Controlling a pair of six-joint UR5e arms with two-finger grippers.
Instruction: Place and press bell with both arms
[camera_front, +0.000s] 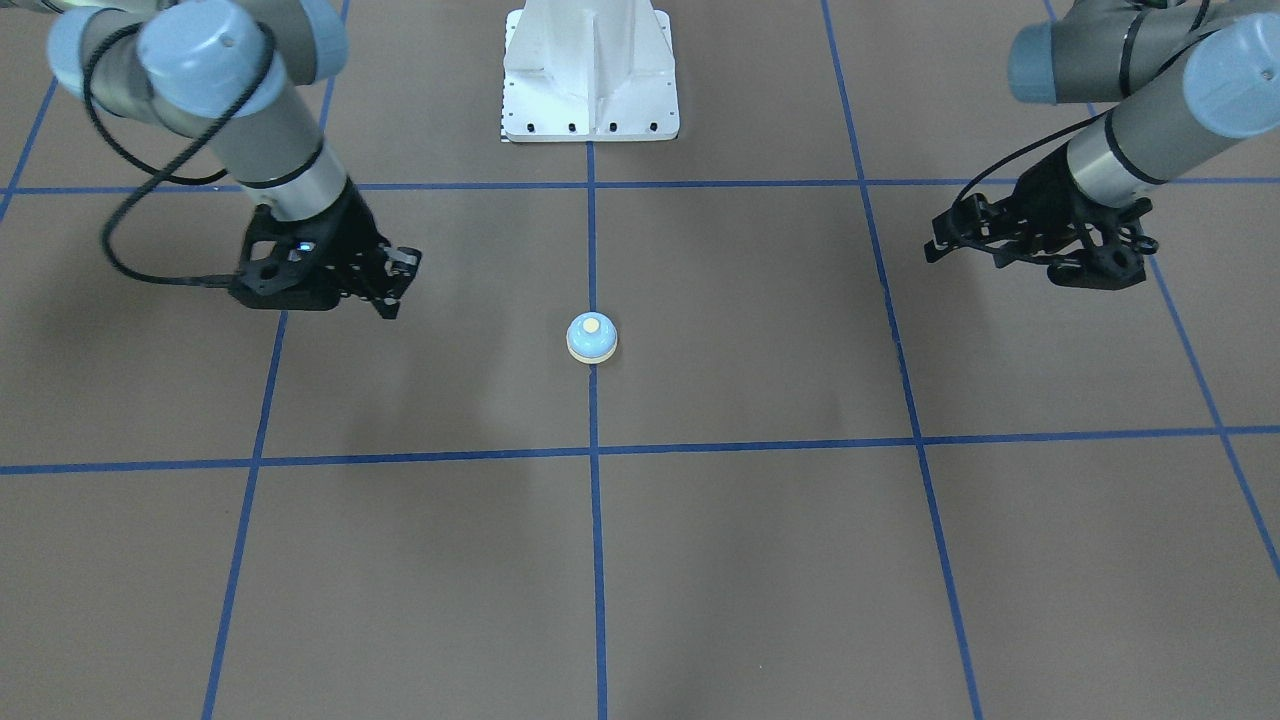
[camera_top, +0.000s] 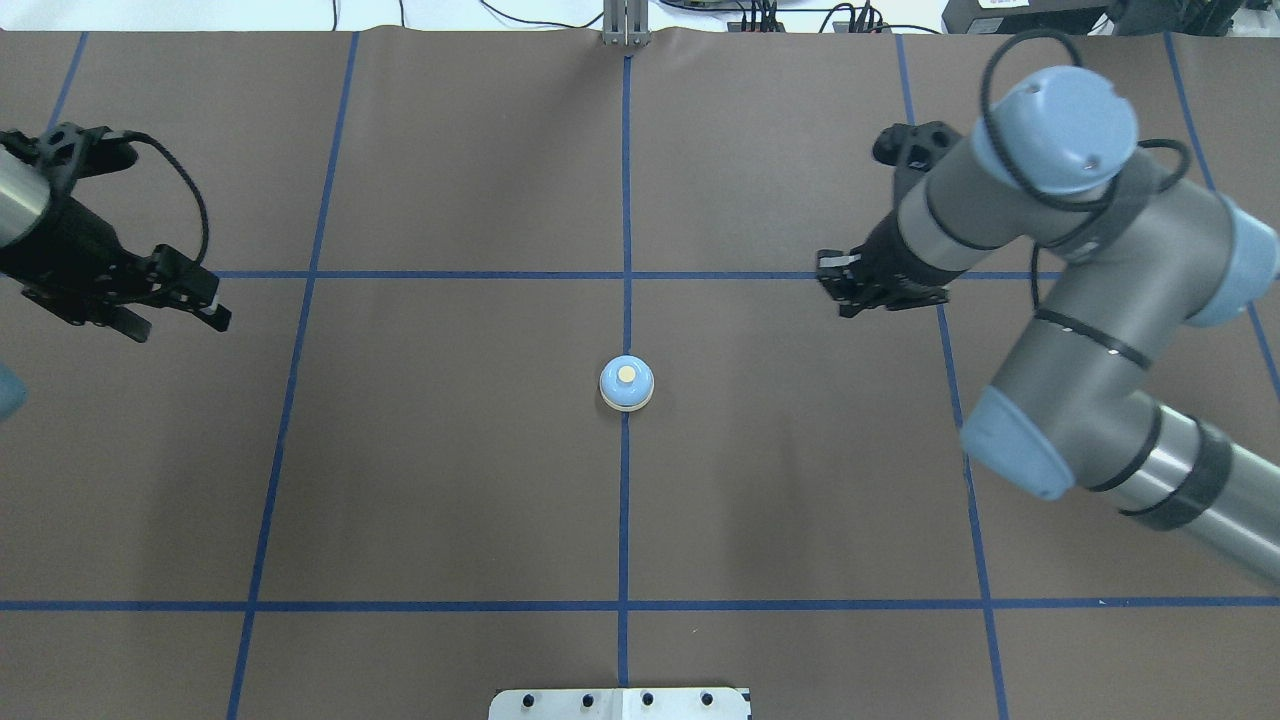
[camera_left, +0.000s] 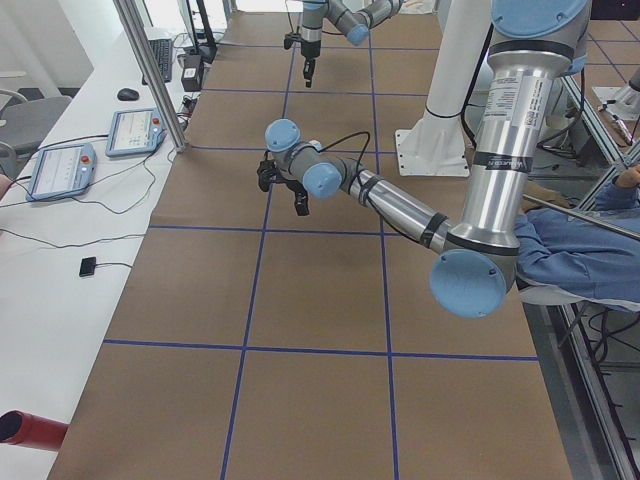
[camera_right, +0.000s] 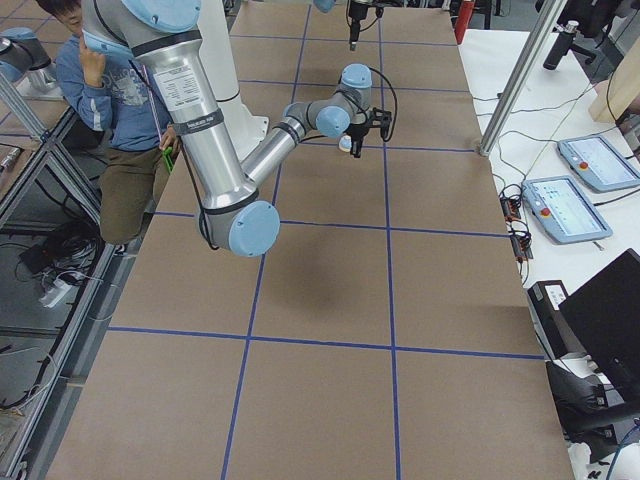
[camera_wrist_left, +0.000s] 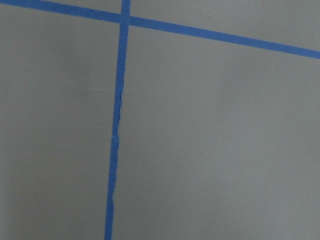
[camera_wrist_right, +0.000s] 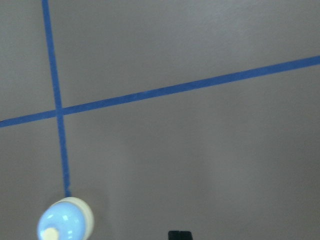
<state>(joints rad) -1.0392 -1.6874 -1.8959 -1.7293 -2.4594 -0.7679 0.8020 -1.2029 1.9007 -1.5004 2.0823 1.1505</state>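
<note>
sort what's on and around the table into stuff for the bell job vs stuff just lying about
For the job: bell, left gripper, right gripper.

Not part of it: white pedestal base, two teach pendants, computer mouse.

The grey-and-silver jointed left arm (camera_front: 1165, 105) and matching right arm (camera_front: 250, 130) wear light-blue round joint caps (camera_front: 200, 45), thin black rings (camera_front: 1130, 155) and looping black cables (camera_front: 180, 281); the left gripper (camera_front: 938, 238) and right gripper (camera_front: 400, 285) are black openwork frames
</note>
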